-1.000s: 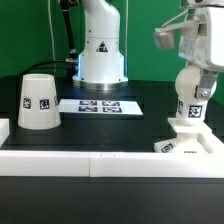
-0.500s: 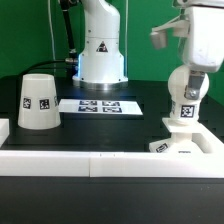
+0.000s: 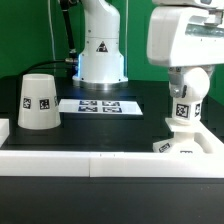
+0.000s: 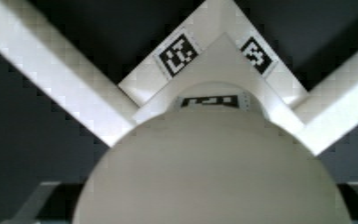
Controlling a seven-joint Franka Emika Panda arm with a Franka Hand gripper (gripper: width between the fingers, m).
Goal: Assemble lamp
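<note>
The round white bulb (image 3: 186,100) stands upright on the flat square base (image 3: 190,144) at the exterior view's right. My gripper (image 3: 187,72) comes down from above and is shut on the bulb's top. In the wrist view the bulb (image 4: 202,160) fills the middle between my fingers (image 4: 44,200), which show only dimly at its sides, and the tagged base (image 4: 211,75) lies beyond it. The tapered shade (image 3: 38,100) stands mouth down on the table at the exterior view's left, apart from the gripper.
The marker board (image 3: 97,105) lies in the middle in front of the arm's pedestal (image 3: 101,55). A white rail (image 3: 90,160) runs along the near edge, and the base sits against it; its bars (image 4: 34,60) show in the wrist view.
The gripper has turned about its upright axis over the bulb, now showing its broad face. The bulb's tag has shifted toward the exterior view's left, and the bulb stands straighter.
</note>
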